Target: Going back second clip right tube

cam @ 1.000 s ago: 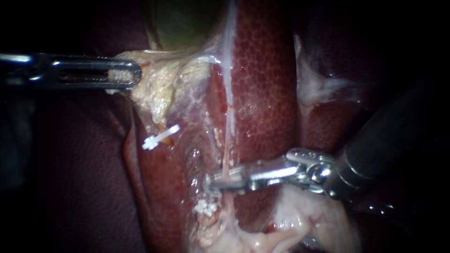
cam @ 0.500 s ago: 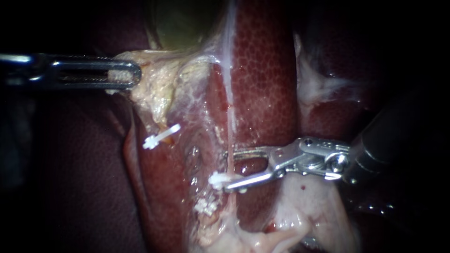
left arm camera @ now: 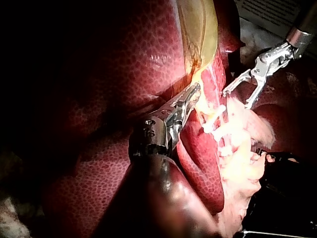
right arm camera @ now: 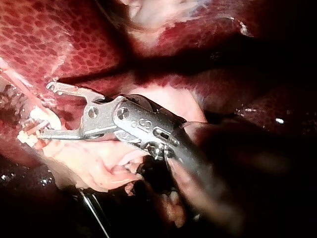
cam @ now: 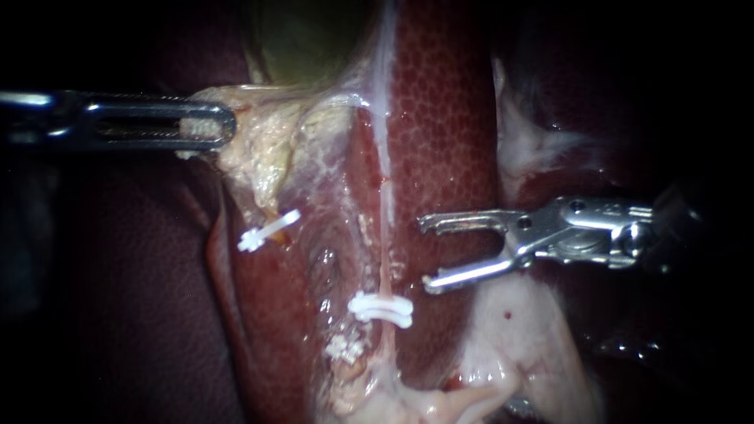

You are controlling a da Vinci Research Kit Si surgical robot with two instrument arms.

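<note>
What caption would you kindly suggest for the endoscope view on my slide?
Open-jawed right instrument apart from a white clip on the right tube; left instrument grips pale tissue.

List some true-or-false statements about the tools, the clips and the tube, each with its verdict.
1. The right tool has open jaws that hold nothing. True.
2. Its jaws surround the right tube. False: they stand beside it, clear of it.
3. A white clip sits across that tube. True.
4. The left tool hangs free of tissue. False: its jaws are shut on pale tissue.
5. Only one clip shows. False: another clip sits on the tissue below the left tool.
</note>
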